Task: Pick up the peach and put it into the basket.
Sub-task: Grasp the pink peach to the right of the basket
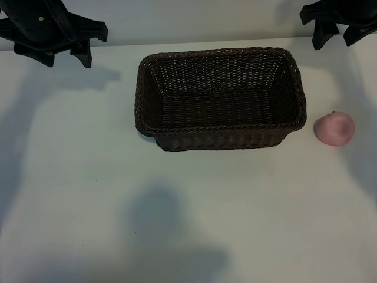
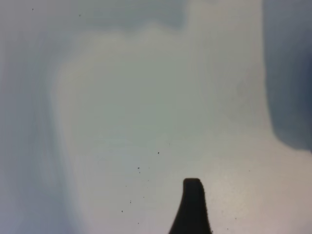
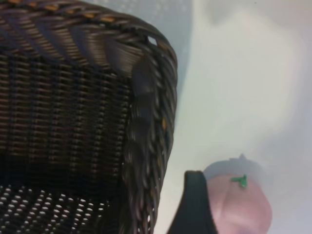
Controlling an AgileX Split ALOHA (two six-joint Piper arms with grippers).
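While the peach [image 1: 334,129] lay on the white worktop [image 1: 177,224], it was seen just beside the short end of the basket [image 1: 221,99] on the right arm's side, a narrow strip of bare surface separating the two. Nothing was seen touching the fruit in the exterior view. The basket was placed near the middle of the worktop, upright, its dark woven interior holding nothing visible.

Both arms were found at the far edge of the worktop, only their black grippers showing in the exterior view: the left arm [image 1: 50,29] at one far corner, well apart from the basket, and the right arm [image 1: 341,20] at the other, above the peach's side of the scene.

In the right wrist view, one black fingertip [image 3: 195,207] of the right gripper was seen overlapping the edge of the peach [image 3: 241,204], with the rounded, braided corner of the basket [image 3: 146,122] close beside; the right jaws were held wide apart with nothing gripped. A small green mark was noted at the stem end of the fruit.

In the left wrist view, a single black fingertip [image 2: 192,207] was seen over bare worktop [image 2: 146,97]; the left jaws were likewise spread and holding nothing.
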